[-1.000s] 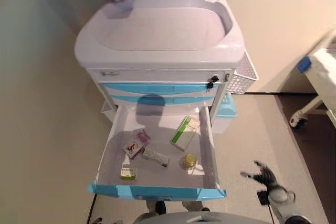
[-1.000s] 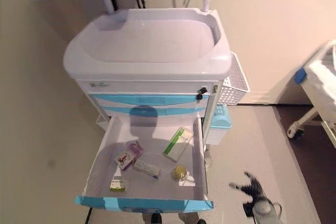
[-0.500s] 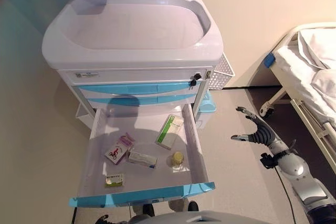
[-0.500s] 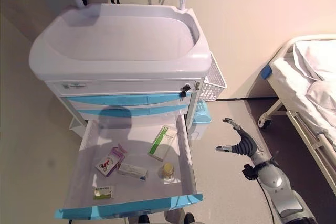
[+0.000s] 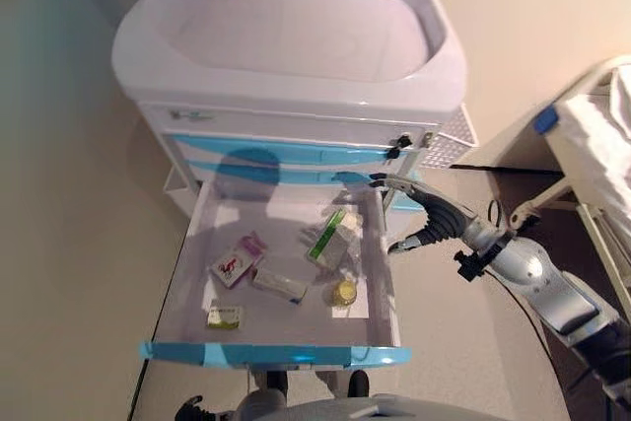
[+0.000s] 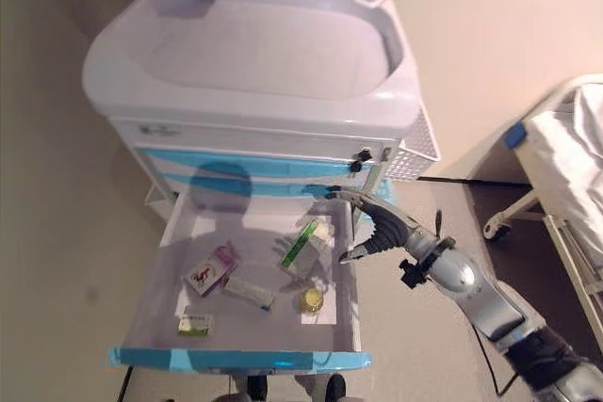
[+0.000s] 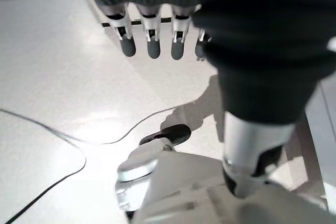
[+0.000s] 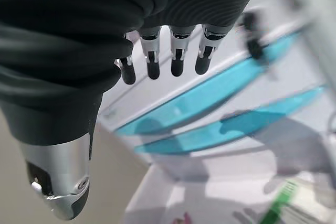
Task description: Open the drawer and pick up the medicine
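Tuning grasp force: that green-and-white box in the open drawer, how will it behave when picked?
The green-and-white box looks like thin carton: probably light, and it may crush under a hard pinch. It appears to lie flat near the drawer side wall, so a nudge could slide it. The right hand is open above it.

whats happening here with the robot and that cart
The robot is going for medicine in a medical cart. The bottom drawer is already pulled out, with small medicine boxes, a green-and-white box and a small yellow-lidded jar inside. Its right hand, fingers open, hovers over the drawer's right edge, holding nothing. The left hand hangs open over the floor.
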You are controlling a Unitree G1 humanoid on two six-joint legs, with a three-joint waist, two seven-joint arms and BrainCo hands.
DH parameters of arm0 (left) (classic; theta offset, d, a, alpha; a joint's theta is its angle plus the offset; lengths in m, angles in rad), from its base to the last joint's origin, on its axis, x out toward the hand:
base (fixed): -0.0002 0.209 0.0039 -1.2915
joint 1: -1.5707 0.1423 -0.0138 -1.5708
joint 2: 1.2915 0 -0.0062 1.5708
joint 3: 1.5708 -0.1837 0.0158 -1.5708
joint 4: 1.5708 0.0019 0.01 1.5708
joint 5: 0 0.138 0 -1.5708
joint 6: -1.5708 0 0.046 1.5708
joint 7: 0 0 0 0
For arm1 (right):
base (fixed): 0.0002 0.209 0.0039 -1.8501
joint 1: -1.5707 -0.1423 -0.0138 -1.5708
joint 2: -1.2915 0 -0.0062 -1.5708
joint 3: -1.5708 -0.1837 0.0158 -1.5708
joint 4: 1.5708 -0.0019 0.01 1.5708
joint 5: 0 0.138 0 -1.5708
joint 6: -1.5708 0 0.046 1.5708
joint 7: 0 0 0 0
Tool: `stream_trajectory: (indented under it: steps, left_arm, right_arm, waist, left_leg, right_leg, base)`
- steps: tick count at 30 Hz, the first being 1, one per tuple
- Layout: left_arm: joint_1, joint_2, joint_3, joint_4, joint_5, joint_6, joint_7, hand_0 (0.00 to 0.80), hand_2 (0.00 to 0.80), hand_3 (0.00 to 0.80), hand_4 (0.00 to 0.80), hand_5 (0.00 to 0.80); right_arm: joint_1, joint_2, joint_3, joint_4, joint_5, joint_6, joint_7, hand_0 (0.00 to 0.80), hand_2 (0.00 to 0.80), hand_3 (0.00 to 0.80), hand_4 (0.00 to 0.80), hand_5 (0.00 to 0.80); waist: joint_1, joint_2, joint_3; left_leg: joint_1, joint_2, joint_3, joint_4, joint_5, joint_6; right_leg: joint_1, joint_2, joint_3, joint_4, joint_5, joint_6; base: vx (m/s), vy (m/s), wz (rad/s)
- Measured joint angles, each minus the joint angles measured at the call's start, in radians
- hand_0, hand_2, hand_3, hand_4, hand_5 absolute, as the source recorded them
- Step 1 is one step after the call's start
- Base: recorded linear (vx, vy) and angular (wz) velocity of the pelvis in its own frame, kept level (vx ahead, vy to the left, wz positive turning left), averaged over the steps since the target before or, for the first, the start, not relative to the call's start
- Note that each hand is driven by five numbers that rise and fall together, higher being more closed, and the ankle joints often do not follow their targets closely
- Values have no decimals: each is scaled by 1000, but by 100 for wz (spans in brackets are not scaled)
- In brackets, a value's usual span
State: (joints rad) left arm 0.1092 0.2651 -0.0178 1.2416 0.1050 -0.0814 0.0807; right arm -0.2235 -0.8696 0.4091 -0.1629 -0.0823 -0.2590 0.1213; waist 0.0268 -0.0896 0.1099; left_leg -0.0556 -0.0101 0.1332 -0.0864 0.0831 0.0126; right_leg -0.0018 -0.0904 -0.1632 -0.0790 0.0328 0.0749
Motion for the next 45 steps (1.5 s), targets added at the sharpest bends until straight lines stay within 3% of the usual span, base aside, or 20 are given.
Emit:
stream_trajectory:
  steps: [12,22,32,45]
  left_arm:
    - [-38,33,-21,-4,0,-1,21,0,0,0,0,0]
    - [-47,42,-44,-8,-1,-3,21,0,0,0,0,0]
    - [-68,50,-87,-48,-2,-6,20,0,0,0,0,0]
    - [-82,45,-130,-62,-10,-15,21,0,0,0,0,0]
  right_arm:
    - [-173,20,269,28,-54,-4,84,0,0,0,0,0]
    - [-177,86,347,217,-102,10,115,0,0,0,0,0]
    - [-176,117,357,359,-185,21,113,0,0,0,0,0]
    - [-207,219,395,614,-445,51,38,0,0,0,0,0]
  waist:
    - [47,-18,68]
    - [44,-20,82]
    - [44,6,99]
    - [42,59,132]
  left_leg:
    - [-48,-7,-91,0,25,-7]
    - [-79,-14,-133,0,35,-6]
    - [-85,-13,-137,0,44,-6]
    - [-102,-12,-133,0,49,-3]
  right_leg:
    - [-2,0,-75,2,-9,-2]
    - [-16,-3,-109,2,-13,-1]
    - [-21,-2,-119,3,-14,-2]
    - [-40,-2,-114,7,-14,-3]
  base:
    - [-29,-42,24]
    - [-10,-15,10]
    - [-10,-5,3]
    - [-9,0,0]
